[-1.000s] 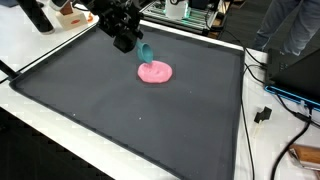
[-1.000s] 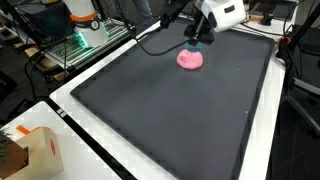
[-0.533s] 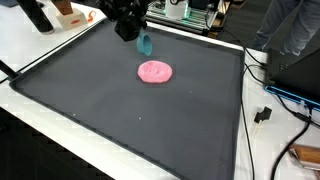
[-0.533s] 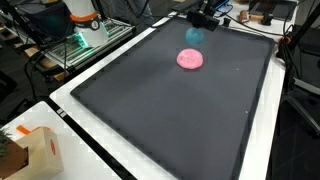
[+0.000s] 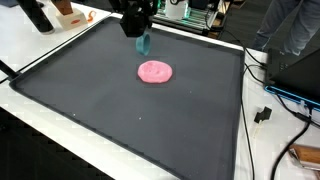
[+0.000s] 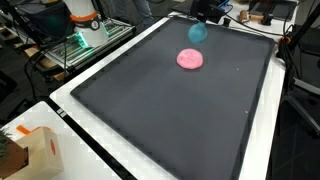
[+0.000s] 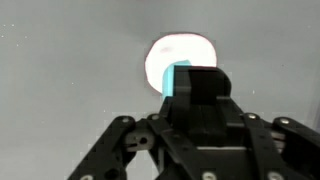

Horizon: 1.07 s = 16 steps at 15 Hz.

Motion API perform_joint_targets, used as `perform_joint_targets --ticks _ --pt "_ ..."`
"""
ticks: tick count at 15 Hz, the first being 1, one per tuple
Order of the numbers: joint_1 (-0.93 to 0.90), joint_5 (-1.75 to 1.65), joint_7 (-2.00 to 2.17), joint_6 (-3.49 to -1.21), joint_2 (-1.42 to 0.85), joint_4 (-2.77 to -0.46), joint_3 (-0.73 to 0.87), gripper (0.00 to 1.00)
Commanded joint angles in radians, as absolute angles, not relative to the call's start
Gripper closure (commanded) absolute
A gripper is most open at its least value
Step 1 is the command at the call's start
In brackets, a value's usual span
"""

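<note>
Teal cup (image 5: 144,44) hangs pinched in the gripper (image 5: 141,37), which points straight down, high above the pink dough (image 5: 154,72) at the far end of the mat (image 5: 120,115).

Black mat (image 5: 120,120): matt, finely rough. Pink dough (image 5: 154,71), at the mat's 12 o'clock: soft, matt. Teal cup (image 5: 144,45): smooth plastic. Gripper (image 5: 140,35): matt black plastic. Cardboard box (image 6: 30,150): matt.

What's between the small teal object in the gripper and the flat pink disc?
Nothing: in both exterior views only bare black mat shows between the teal object, held by the gripper, and the pink disc.
</note>
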State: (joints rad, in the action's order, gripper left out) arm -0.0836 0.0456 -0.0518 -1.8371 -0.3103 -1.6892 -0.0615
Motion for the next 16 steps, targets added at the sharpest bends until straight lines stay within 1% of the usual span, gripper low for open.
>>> perform_joint_targets --ticks 1,8,9,16 --pt "-0.109 -0.026 0.007 -1.869 -0.258 -1.751 -0.062 0.75" --pt "-0.133 -0.116 0.057 -1.889 -0.235 -1.773 -0.067 0.75" --pt "-0.121 -0.082 0.028 -1.860 -0.274 -1.721 -0.071 0.50" --pt "-0.124 -0.092 0.036 -1.863 -0.266 -1.731 -0.072 0.50"
